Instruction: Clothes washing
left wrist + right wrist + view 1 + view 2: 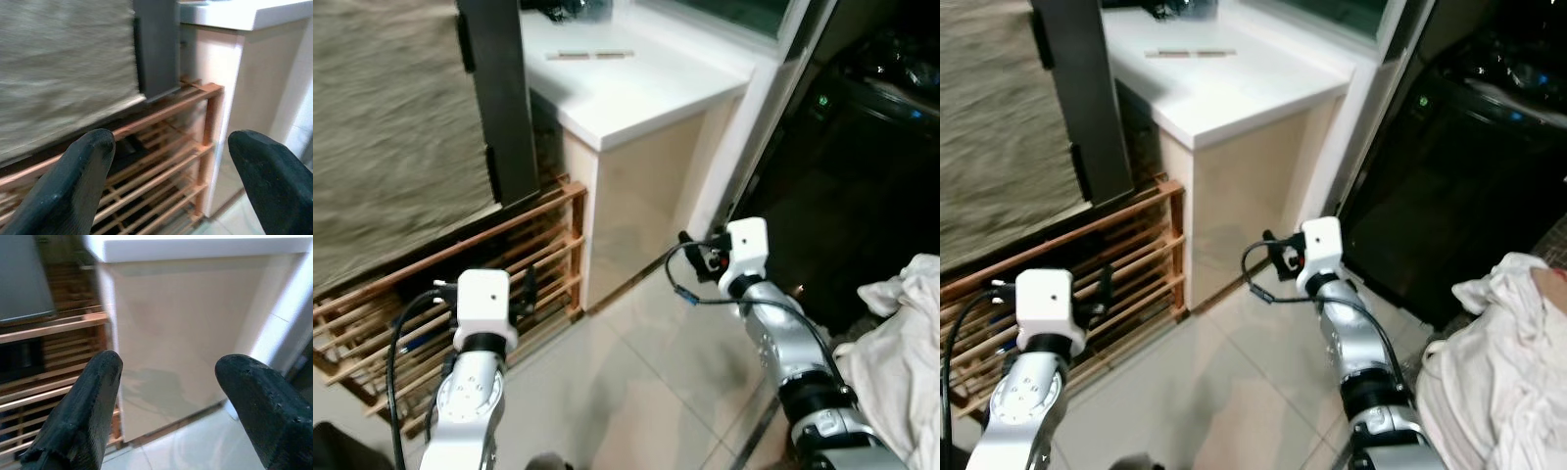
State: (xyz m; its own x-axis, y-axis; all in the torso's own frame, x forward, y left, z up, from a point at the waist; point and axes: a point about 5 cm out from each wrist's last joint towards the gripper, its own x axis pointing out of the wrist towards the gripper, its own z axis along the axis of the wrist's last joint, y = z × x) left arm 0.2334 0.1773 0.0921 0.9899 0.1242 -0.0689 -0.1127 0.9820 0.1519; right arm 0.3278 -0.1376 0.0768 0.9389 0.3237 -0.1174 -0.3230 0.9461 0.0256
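Wooden rack (543, 259) is seen at far left, low against the wall, with the left gripper (171, 181) held before it, fingers spread wide and empty. Beside the rack stands a white cabinet (636, 93); its beige side faces the right gripper (168, 406), likewise spread and empty. Pale floor tiles (636, 392) offer open room between the two arms. A dark washer (1469, 166) lies right of the cabinet, and white laundry (1489, 352) is heaped at far right, apart from both grippers. The step is judged an approach: a turn rightward toward the laundry is called for, with the right arm kept off the cabinet corner and the washer's edge.
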